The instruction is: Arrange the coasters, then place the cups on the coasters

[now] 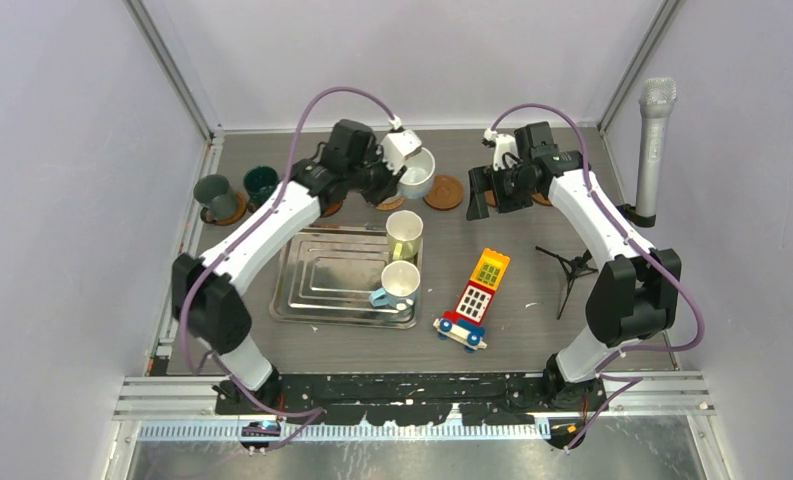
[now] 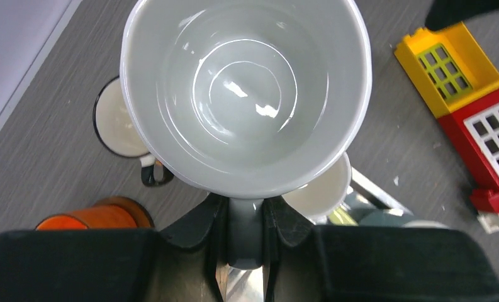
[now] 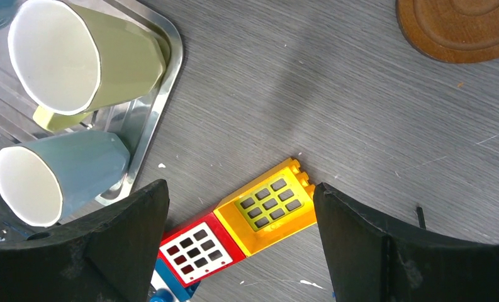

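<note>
My left gripper [image 1: 400,180] [image 2: 245,221] is shut on the handle of a white cup [image 1: 417,172] [image 2: 245,94], held tilted above the table's back. Just to its right lies a bare coaster [image 1: 443,192] [image 3: 460,25]. My right gripper [image 1: 486,190] [image 3: 240,239] hangs open and empty beside that coaster. A dark green cup [image 1: 215,193] and a teal cup [image 1: 262,183] stand on coasters at the back left. An orange cup [image 2: 86,218] sits on a coaster [image 2: 132,206]. A pale yellow cup [image 1: 404,235] [image 3: 77,60] and a light blue cup [image 1: 397,285] [image 3: 51,173] stand on the metal tray [image 1: 317,285].
A red and yellow toy block house [image 1: 475,298] [image 3: 253,220] lies right of the tray. A small black tripod [image 1: 570,268] and a standing microphone [image 1: 655,140] are at the right. A dark-rimmed white cup [image 2: 117,126] and a cream cup [image 2: 322,189] show below the held cup.
</note>
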